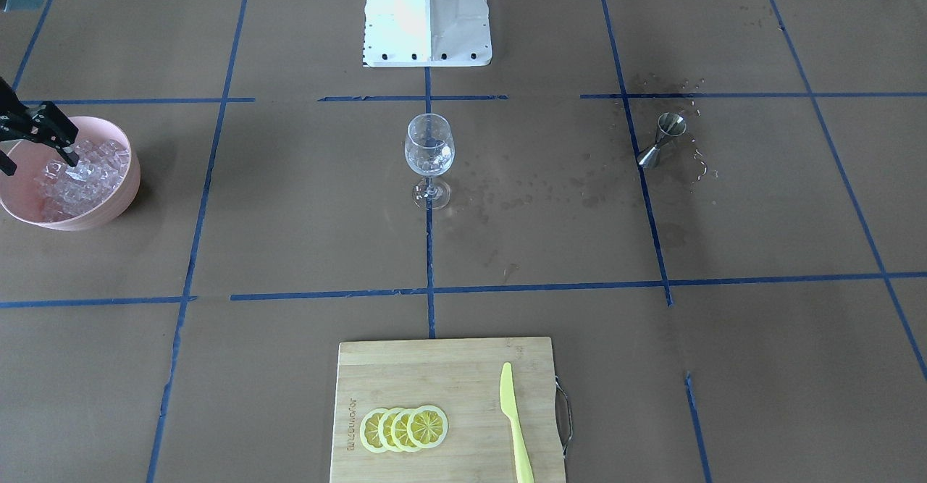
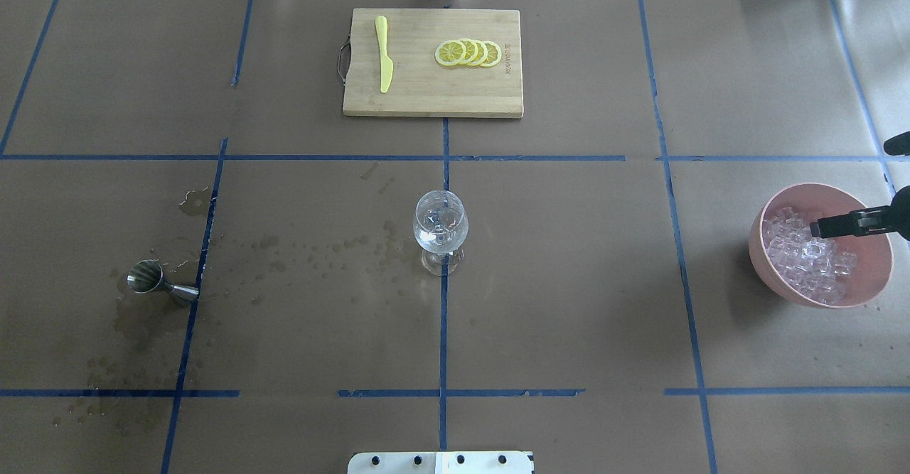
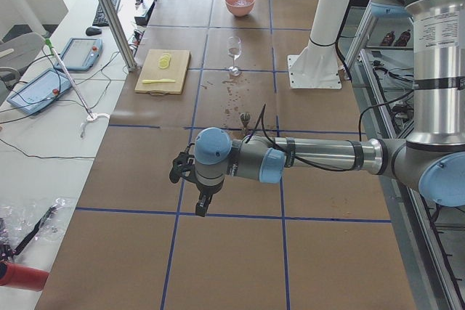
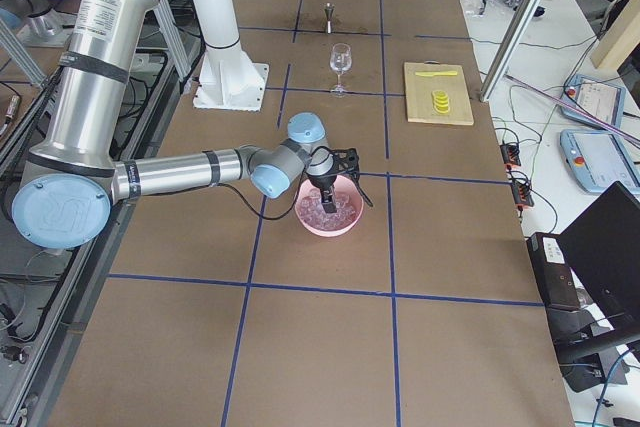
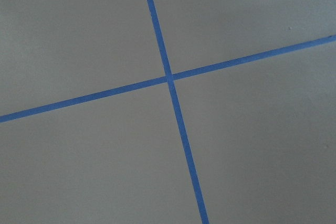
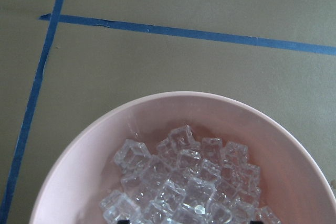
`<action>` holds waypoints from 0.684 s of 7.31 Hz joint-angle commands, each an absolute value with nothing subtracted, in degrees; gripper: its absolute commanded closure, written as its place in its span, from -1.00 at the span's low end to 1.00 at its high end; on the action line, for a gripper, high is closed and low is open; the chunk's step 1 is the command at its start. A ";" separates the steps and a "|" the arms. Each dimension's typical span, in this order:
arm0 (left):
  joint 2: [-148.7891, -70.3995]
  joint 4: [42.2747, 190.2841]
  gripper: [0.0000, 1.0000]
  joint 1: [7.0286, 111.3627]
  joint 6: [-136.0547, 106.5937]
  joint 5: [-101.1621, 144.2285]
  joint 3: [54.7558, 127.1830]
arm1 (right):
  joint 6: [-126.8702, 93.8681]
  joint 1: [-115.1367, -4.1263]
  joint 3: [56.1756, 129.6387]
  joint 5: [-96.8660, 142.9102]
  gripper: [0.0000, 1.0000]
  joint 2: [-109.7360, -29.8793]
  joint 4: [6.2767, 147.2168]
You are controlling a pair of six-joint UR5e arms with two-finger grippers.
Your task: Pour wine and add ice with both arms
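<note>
A: Where do the cameras sit?
B: One looks down from behind the robot [image 1: 427,19]. One faces it across the table [image 1: 290,215]. Both show the glass [image 1: 429,157]. Two look along the table from its ends. The wrist cameras sit close, the right over the bowl [image 6: 84,171] and the left over tape [image 5: 169,77].

Right gripper [image 1: 38,161] is cut off at the 9 o'clock edge of the front-facing view, one fingertip buried in the ice [image 1: 90,175]; pink bowl [image 6: 89,156] runs off the right wrist view at 6 o'clock; left gripper [image 3: 195,190], seen only side-on, jaws wide open.
</note>
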State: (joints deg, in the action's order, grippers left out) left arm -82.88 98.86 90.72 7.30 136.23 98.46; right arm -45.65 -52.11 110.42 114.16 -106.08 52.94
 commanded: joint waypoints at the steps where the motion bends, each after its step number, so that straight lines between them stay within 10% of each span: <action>1: -82.88 98.88 -1.00 90.70 7.29 136.23 98.44 | -46.05 -50.37 110.39 113.20 -0.32 -106.17 52.91; 5: -82.88 99.32 -1.00 90.70 7.29 136.23 98.17 | -46.05 -48.96 110.21 112.32 0.10 -106.17 53.09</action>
State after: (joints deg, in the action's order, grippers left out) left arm -82.88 99.24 90.74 7.30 136.23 98.24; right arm -46.06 -49.33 110.26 112.43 -106.17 53.05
